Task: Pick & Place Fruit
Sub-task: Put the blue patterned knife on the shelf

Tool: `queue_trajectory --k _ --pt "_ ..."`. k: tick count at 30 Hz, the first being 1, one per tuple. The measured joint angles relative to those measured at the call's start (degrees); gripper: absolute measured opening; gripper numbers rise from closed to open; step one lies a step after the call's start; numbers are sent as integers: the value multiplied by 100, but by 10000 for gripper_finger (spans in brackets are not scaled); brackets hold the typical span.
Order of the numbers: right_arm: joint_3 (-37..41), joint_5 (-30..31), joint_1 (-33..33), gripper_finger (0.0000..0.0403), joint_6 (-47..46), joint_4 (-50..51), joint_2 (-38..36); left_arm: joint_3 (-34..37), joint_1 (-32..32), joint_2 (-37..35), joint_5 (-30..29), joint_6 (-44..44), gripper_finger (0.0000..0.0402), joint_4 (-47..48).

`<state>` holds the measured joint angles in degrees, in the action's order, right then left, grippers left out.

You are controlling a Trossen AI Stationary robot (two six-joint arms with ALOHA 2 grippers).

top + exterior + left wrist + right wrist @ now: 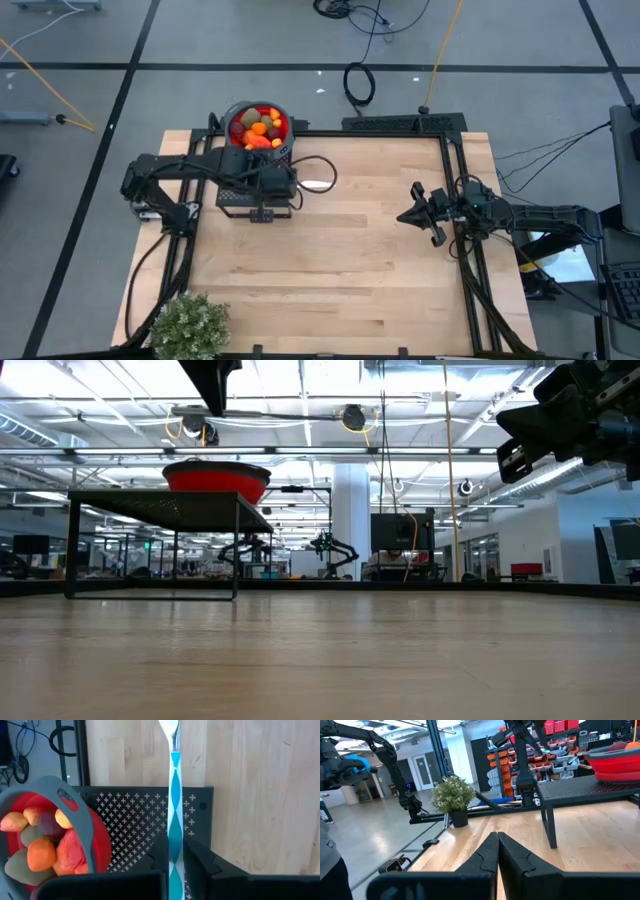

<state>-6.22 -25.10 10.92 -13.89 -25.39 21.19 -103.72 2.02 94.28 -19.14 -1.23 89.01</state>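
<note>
both fingers: left [175,870] clamped on a spoon [175,820] (blue handle), right [497,851] together.

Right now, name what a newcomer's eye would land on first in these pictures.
First, the red bowl heaped with fruit, sitting on a black perforated stand at the table's far left. Next, the left claw right beside it, pinching a thin teal-and-white utensil by its handle. Then the bushy plant at the near-left corner, with the right claw shut and idle at the right side.
</note>
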Motion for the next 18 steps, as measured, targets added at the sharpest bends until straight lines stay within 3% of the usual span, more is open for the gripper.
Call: queue_trajectory --k 12,18 --pt "0 0 0 0 0 0 0 2 -127 0 172 -176 19 -10" --pt "0 0 0 0 0 0 0 2 -131 0 149 -165 36 -17"
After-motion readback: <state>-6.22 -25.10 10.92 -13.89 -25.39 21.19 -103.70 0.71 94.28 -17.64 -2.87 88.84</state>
